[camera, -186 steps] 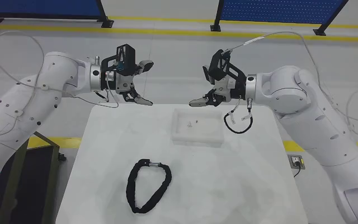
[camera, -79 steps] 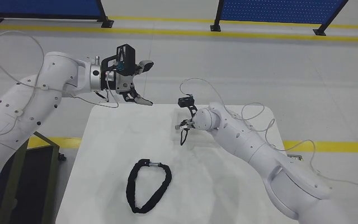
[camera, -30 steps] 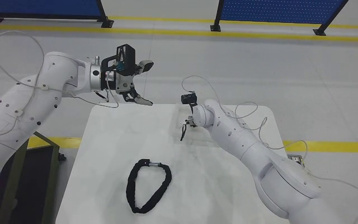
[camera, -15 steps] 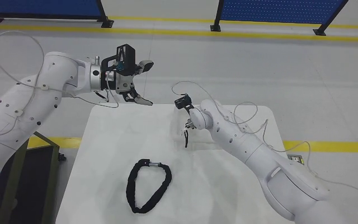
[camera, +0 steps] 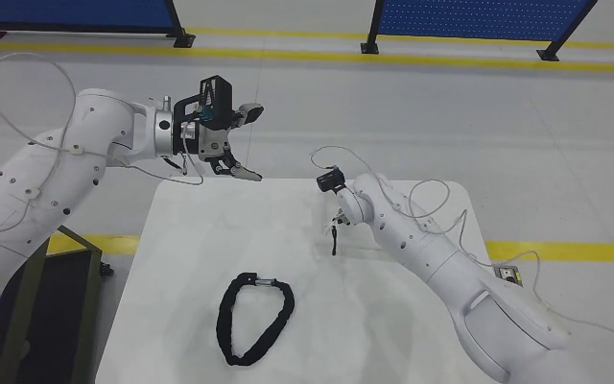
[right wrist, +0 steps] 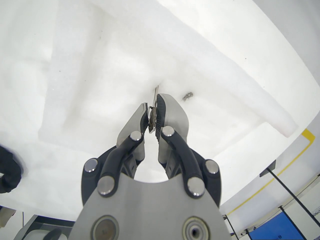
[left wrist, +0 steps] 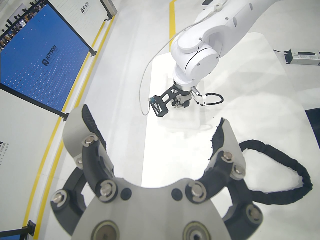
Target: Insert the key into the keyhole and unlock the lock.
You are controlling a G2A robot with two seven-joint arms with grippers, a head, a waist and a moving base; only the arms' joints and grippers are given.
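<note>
Top camera: above both arms, looking down on the table (camera: pixel 192 250). Left wrist camera: behind the left gripper (left wrist: pixel 153 117), well back, facing across the table; beyond that gripper it shares the chain lock (left wrist: pixel 287 166) and right arm (left wrist: pixel 225 26) with the top view. Right wrist camera: behind the right gripper (right wrist: pixel 152 111), close over the foam tray (right wrist: pixel 100 51)

The pads of the right pincer (right wrist: pixel 153 103), clamped together, cover most of the key (right wrist: pixel 152 113); just its ring and thin tip show. A dark speck (right wrist: pixel 187 96) in the foam tray (right wrist: pixel 225 76), just beside that pincer, is too small to identify. Well off from it, the chain lock (right wrist: pixel 7 173) is blurred and cut by the frame edge. The left pincer (left wrist: pixel 152 114) hides part of the chain lock's loop. From above, the keyhole is too small to make out.
</note>
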